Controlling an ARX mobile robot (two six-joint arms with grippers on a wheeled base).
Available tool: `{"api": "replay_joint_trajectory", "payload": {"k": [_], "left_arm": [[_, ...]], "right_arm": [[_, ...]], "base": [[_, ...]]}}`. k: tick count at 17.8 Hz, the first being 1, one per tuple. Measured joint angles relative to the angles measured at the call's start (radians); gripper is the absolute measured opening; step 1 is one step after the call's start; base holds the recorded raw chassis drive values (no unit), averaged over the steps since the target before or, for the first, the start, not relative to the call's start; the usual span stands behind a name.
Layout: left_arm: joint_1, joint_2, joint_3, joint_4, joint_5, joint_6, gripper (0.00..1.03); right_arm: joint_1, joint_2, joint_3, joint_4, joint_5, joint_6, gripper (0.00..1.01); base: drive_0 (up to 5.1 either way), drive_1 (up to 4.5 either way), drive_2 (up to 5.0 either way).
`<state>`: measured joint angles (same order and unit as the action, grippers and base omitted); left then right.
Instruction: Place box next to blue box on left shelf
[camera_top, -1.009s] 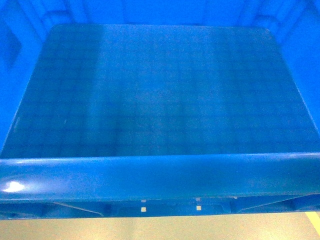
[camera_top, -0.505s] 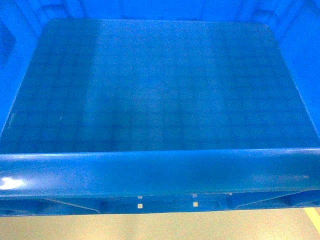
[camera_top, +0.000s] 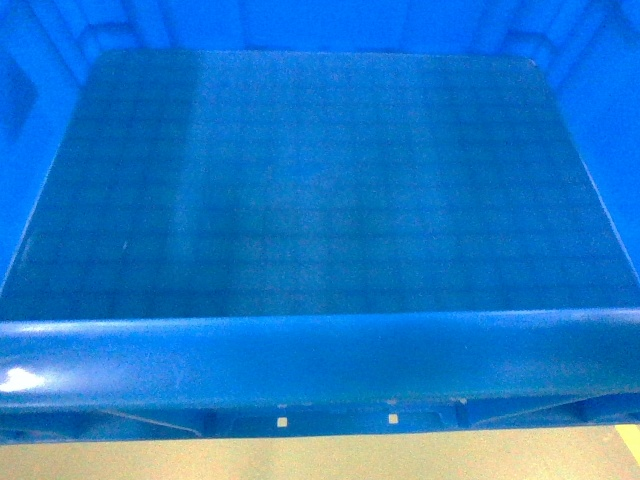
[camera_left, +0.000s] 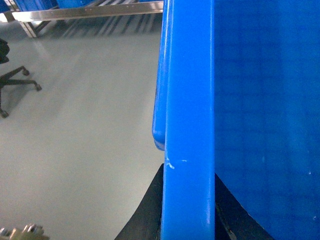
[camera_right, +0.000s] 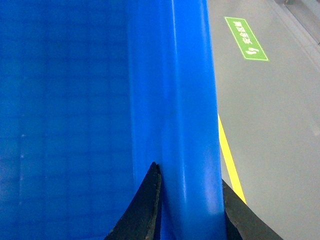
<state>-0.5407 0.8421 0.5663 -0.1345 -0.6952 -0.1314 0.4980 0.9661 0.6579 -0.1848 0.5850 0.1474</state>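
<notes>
The left gripper (camera_left: 187, 210) is clamped on the left rim of the large rectangular bright-blue plastic box (camera_top: 320, 190), one black finger (camera_left: 145, 215) outside the rolled lip and the other inside, pressed against it. The right gripper (camera_right: 187, 210) does the same on the right rim, its dark fingers (camera_right: 145, 210) straddling the thick blue edge with no gap to be seen. So the box hangs between the two arms, carried off the grey floor (camera_left: 80, 115), with its near rim across the bottom of the head view and its empty, faintly gridded bottom filling the rest. Judging by the thick rolled rim and ribbed walls, it should be stiff and hold its shape under a pinch at both sides; being empty, it is probably not heavy, only bulky. The plastic looks smooth and glossy, so the rim could slip through the fingers if the arms spread or tilt unevenly; holding at matching points on opposite rims, as now, seems the sound choice. Far to the left in the left wrist view stands a rack with grey metal rails (camera_left: 90, 11), likely the left shelf, well apart from the box. A black office-chair base (camera_left: 15, 85) stands on the floor nearby; a yellow floor line (camera_right: 229, 160) and a green floor sign (camera_right: 246, 39) lie to the right.
</notes>
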Motion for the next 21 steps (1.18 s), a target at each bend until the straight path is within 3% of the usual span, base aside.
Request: {"api": "replay_joint_trajectory", "payload": {"k": [15, 21], "left_arm": [[0.0, 0.002, 0.0, 0.002, 0.001, 0.0, 0.11], [0.0, 0.002, 0.0, 0.003, 0.002, 0.0, 0.11]], "right_arm": [[0.0, 0.0, -0.001, 0.0, 0.002, 0.0, 0.17], [0.0, 0.002, -0.001, 0.0, 0.002, 0.0, 0.17]], "base": [[0.0, 0.0, 0.0], [0.0, 4.21, -4.2]]}}
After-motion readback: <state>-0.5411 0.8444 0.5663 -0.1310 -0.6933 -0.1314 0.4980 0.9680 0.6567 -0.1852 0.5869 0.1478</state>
